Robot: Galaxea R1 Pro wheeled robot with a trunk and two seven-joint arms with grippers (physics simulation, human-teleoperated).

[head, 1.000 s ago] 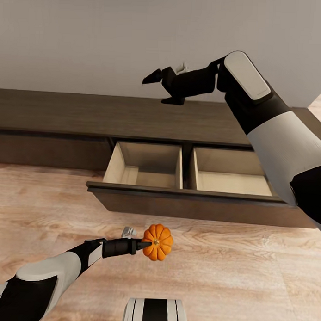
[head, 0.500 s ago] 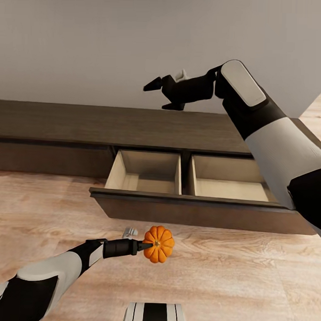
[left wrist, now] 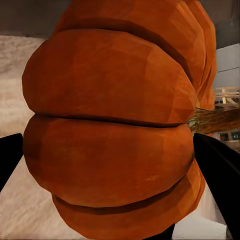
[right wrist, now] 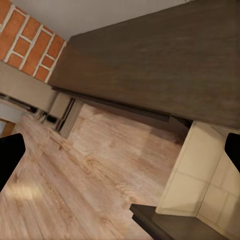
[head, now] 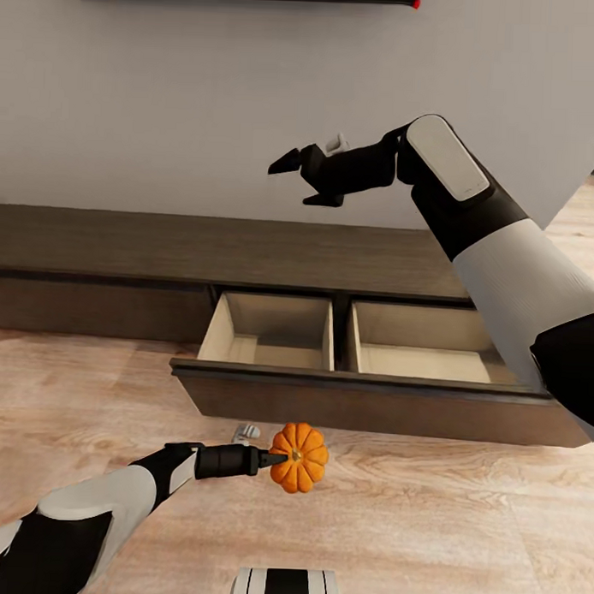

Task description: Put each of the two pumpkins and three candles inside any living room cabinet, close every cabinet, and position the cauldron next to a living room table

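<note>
**A:** From the head view, where was the pumpkin [head: 299,456]?

**B:** It hung in the left gripper [head: 277,457], out over the pale wood-plank floor [head: 426,524] and just short of the cabinet [head: 247,252]. The drawer [head: 371,394] stood pulled out, and both its beige compartments looked bare. The claw was closed on the pumpkin at its near side, close to the stem end.

**A:** And the other arm?

**B:** The right gripper [head: 301,179] was raised above the cabinet top with its fingers parted and nothing between them.

**A:** The left wrist view?

**B:** The pumpkin [left wrist: 115,125] was very close there: deep orange, matte, fat ribs with dark grooves. A black finger [left wrist: 217,170] showed at each flank. I'd judge it light and rigid, but round, so it could roll in a narrow pinch. A grip across two opposite ribs seemed safest.

**A:** And the right wrist view?

**B:** It showed the cabinet's flat, dark-grained top [right wrist: 160,65], a smooth, pale inner wall of the drawer [right wrist: 200,165], and a red brick wall [right wrist: 27,37] at the far end.
</note>
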